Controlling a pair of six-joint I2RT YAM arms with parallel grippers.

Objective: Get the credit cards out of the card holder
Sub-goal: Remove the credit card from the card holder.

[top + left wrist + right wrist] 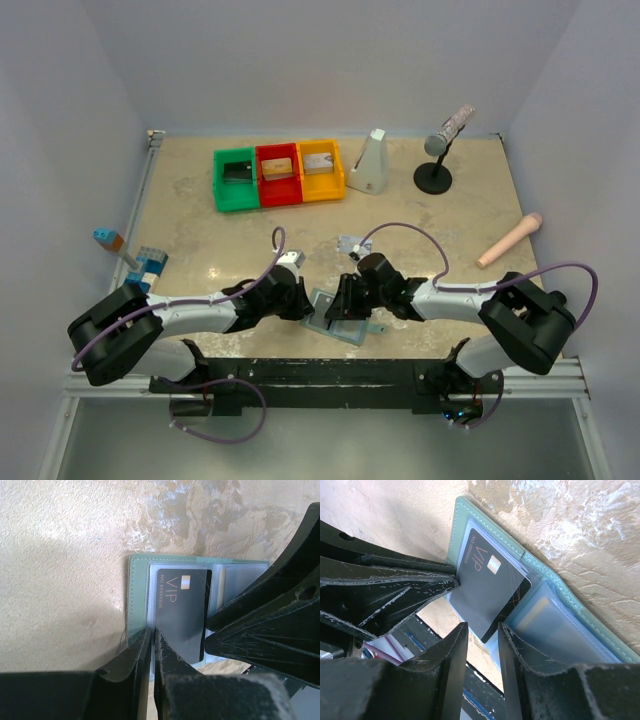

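**Card holder opened at the bench's front edge.** The card holder (pixel 345 330) is shown lying open and flat on the bench (pixel 200 235), near its front edge, btwn the tips of the two arms.

The black credit card (pixel 182 615), marked "VIP", is seen partly drawn out of the holder's left pocket. It is square with the holder, w/ its near corner within the holder's edge.

The left gripper (pixel 152 632) is set at the holder's left rim, just beside the card's left edge. Its fingers are brought nearly together, w/ only a thin slit left. Whether anything is pinched cannot be told.

The right gripper (pixel 482 627) is placed at the card's near edge. Its fingers are spread apart, and the card's lower corner is seen in the gap, unclamped.

A pale card (pixel 535 614) is glimpsed through the bluish sleeve of the right pocket.

Toward the bench's far side, a green bin (pixel 237 182), a red bin (pixel 278 175) and a yellow bin (pixel 321 170) are lined up in a row. A mic (pixel 447 130) on a stand is seen further right.
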